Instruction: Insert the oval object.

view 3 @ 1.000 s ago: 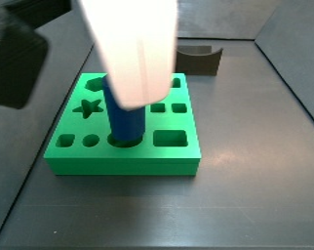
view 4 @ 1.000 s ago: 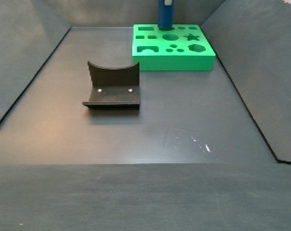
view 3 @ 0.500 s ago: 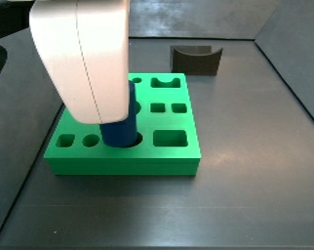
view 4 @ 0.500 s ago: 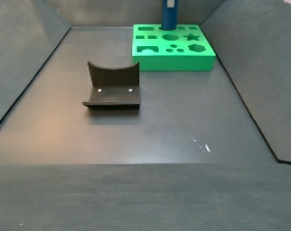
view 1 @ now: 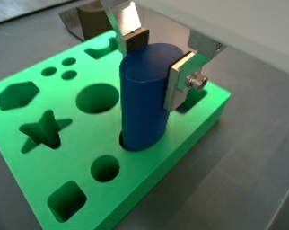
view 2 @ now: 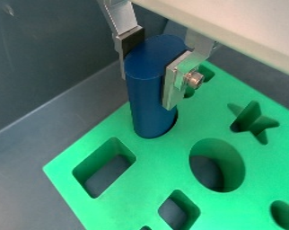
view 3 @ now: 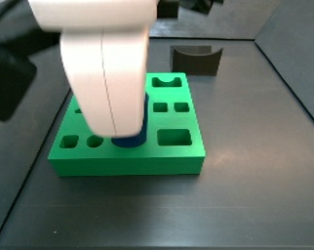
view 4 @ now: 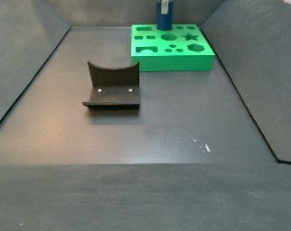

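The oval object, a smooth blue peg (view 1: 144, 103), stands upright with its lower end in a hole of the green board (view 1: 147, 175). It also shows in a wrist view (view 2: 147, 90). My gripper (view 1: 157, 65) is shut on the peg's upper part, one silver finger on each side, as seen in both wrist views (view 2: 153, 63). In a side view the white gripper body (view 3: 107, 68) hides most of the peg (view 3: 131, 138), which only shows low above the board (view 3: 121, 163). In a side view the peg (view 4: 165, 11) stands at the board's far edge (view 4: 173, 61).
The board has several other shaped holes, among them a star (view 2: 249, 121) and a large oval (view 2: 213, 166). The dark fixture (view 4: 112, 86) stands on the grey floor, apart from the board, and shows behind it in a side view (view 3: 196, 59). Grey walls enclose the floor.
My gripper has come down with the peg. The peg stands lower, sunk deeper into the board's hole, and less blue shows above the board.
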Motion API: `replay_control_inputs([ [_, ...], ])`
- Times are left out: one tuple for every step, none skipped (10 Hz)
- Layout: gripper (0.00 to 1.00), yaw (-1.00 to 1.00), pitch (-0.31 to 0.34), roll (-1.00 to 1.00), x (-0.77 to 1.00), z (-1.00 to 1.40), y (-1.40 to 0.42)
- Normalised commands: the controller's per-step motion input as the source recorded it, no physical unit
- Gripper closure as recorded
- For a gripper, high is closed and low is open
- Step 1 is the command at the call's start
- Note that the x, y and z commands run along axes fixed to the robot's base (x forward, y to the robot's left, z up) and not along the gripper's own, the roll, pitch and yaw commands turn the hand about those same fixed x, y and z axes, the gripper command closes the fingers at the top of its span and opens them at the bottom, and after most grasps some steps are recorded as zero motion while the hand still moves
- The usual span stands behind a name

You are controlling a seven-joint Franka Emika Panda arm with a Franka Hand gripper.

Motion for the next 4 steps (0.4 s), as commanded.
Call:
replay_control_inputs([
  [1.0, 0.0, -0.224, -0.13, -0.02, -0.66, 0.07],
  [1.0, 0.0, -0.156, -0.22, 0.0, -0.5, 0.07],
  [1.0, 0.0, -0.117, -0.32, 0.0, -0.31, 0.14],
  [1.0, 0.0, -0.016, 0.0, 0.0, 0.0, 0.0],
])
